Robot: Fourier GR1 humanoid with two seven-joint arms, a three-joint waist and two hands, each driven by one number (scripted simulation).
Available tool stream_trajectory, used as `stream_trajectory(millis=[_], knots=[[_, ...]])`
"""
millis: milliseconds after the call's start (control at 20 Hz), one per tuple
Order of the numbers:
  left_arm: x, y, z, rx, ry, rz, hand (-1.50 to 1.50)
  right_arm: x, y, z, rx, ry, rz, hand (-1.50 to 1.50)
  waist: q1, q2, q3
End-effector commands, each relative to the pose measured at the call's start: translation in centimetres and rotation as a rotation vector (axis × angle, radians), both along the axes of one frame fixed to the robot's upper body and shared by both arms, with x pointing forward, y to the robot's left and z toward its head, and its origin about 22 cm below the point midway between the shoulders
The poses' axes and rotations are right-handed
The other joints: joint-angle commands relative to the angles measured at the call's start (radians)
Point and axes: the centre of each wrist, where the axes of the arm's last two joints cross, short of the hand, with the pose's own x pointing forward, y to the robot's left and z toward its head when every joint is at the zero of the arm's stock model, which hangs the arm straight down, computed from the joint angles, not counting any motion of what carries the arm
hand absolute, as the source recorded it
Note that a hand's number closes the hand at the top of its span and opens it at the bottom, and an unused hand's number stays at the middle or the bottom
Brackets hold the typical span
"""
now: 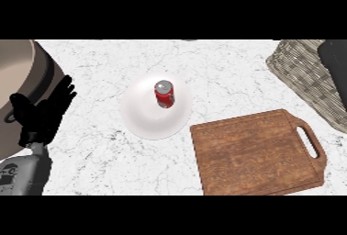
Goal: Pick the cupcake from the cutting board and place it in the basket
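Head view shows the left hand (42, 110) resting at the left edge, fingers spread and pointing up, holding nothing, its grey forearm (25, 174) entering from below. Right of the hand, a white plate (146, 120) carries an upright red can (163, 93). Further right lies the cutting board (254, 153), bare of any cupcake. The basket (305, 78) sits beyond it.

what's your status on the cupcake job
Left hand open, resting at left edge; right hand out of view. No cupcake visible; cutting board bare. Basket far right.
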Motion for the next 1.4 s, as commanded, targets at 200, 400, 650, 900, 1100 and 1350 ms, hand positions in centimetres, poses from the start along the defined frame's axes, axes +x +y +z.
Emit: stream_trajectory(millis=[200, 400, 650, 900, 1100, 1350], knots=[[0.8, 0.1, 1.3, -0.005, -0.008, 0.002, 0.0, -1.1, -3.1, -2.4, 0.057, -0.042, -0.126, -1.5, -0.001, -0.002, 0.0], [0.0, -0.9, -0.5, -0.002, 0.003, -0.023, 0.0, -1.3, -4.6, -0.7, 0.035, -0.064, -0.065, -1.5, 0.009, 0.001, 0.001], [0.7, -0.7, -0.3, -0.016, 0.01, -0.001, 0.0, -1.6, -4.7, -1.5, 0.043, -0.193, -0.058, -1.5, 0.0, 0.0, 0.001], [0.0, -0.1, -1.3, 0.0, 0.031, 0.025, 0.0, -2.3, -6.2, 1.8, 0.15, -0.452, -0.172, -1.5, -0.029, -0.011, 0.0], [-0.9, -0.2, -0.7, -0.022, 0.026, 0.04, 0.0, -4.7, -9.2, 0.4, 0.203, -0.552, -0.225, -1.5, -0.041, -0.02, 0.001], [-1.8, 2.4, -0.9, 0.008, 0.037, 0.086, 0.0, -8.2, -11.0, 0.7, 0.294, -0.518, -0.106, -1.5, -0.09, -0.038, -0.001]])
